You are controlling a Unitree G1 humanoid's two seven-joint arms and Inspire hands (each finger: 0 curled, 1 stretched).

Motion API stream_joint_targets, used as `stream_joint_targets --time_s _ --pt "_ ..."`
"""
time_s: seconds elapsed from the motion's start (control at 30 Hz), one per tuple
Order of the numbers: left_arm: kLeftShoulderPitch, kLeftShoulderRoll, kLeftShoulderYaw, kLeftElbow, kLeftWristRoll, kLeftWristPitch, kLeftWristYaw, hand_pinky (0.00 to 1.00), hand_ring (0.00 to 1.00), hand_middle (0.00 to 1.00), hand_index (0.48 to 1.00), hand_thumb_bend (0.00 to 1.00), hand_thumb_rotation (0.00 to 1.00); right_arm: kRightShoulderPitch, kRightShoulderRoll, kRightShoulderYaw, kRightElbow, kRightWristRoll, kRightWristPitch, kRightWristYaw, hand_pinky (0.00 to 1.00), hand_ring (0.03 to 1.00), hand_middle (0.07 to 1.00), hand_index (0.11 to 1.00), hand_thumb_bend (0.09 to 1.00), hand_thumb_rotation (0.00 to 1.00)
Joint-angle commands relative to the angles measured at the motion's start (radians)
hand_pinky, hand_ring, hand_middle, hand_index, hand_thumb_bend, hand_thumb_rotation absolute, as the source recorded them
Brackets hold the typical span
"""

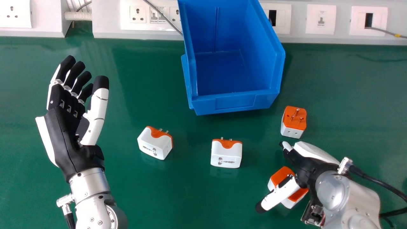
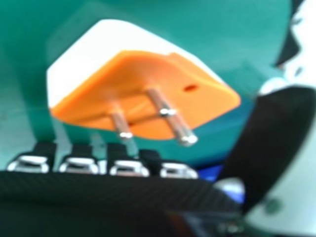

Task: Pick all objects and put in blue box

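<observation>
Right hand (image 1: 301, 166) wide open, thumb across top of near plug (image 1: 282, 174) on green table (image 1: 190, 197). Far plug (image 1: 295, 118) just past fingertip, by path to blue box (image 1: 235, 103). Left plug (image 1: 152, 144), middle plug (image 1: 226, 154) sit in front. Left hand (image 1: 65, 136) open, far left. Wall sockets (image 1: 138, 14) behind box.

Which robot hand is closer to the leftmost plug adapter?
Left. The left robot hand is left of that plug adapter; the right robot hand is farther off, to its right.

Left hand (image 1: 65, 130) open, fingers forward; right hand (image 1: 302, 165) open, thumb straight.
</observation>
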Motion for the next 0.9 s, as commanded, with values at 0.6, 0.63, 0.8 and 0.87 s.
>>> stream_joint_targets --time_s 0.6,0.63,0.8,0.87 --pt "-0.009 0.005 -0.011 -0.016 0.006 -0.014 -0.007 0.77 0.79 0.81 0.8 0.68 0.38 -0.047 0.096 0.028 0.458 0.083 -0.088 -0.265 0.73 0.852 0.898 0.898 0.906 0.1" --pt "-0.009 0.005 -0.011 -0.015 0.004 -0.015 -0.009 0.77 0.79 0.81 0.8 0.68 0.38 -0.053 0.097 0.028 0.476 0.087 -0.099 -0.274 0.73 0.852 0.898 0.898 0.906 0.1" --pt "-0.009 0.006 -0.01 -0.025 0.008 -0.006 -0.001 0.77 0.79 0.81 0.8 0.69 0.39 -0.05 0.1 -0.005 0.565 0.132 -0.215 -0.367 0.65 0.765 0.819 0.82 0.824 0.08" --pt "-0.008 0.004 -0.011 -0.029 0.017 -0.003 0.007 0.78 0.79 0.81 0.8 0.69 0.39 -0.057 0.099 -0.014 0.583 0.137 -0.239 -0.386 0.58 0.696 0.756 0.765 0.758 0.06"
